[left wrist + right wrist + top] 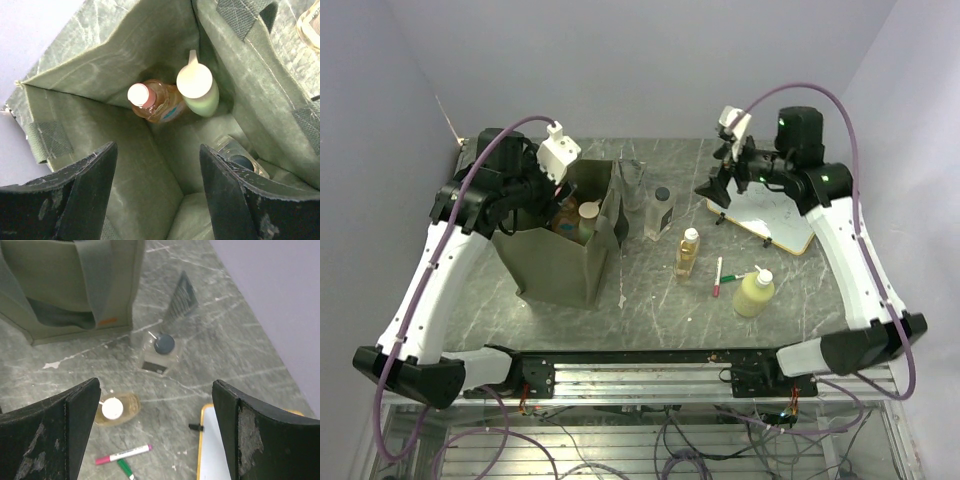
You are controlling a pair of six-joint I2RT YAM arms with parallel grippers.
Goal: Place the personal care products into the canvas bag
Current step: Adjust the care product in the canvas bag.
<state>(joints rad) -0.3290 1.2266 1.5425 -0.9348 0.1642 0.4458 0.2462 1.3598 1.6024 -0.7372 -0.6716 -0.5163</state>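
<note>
The olive canvas bag stands open at the left. My left gripper hangs open and empty over its mouth. In the left wrist view the bag holds an orange bottle, a pale green bottle with a beige cap and a clear dark-capped bottle. On the table stand a clear dark-capped bottle, an amber bottle and a pale yellow bottle. My right gripper is open and empty, above the clear bottle and the amber bottle.
A tall clear bottle stands just right of the bag. Red and green marker pens lie between the amber and yellow bottles. A wooden-framed whiteboard lies at the back right, under my right arm. Purple walls enclose the table.
</note>
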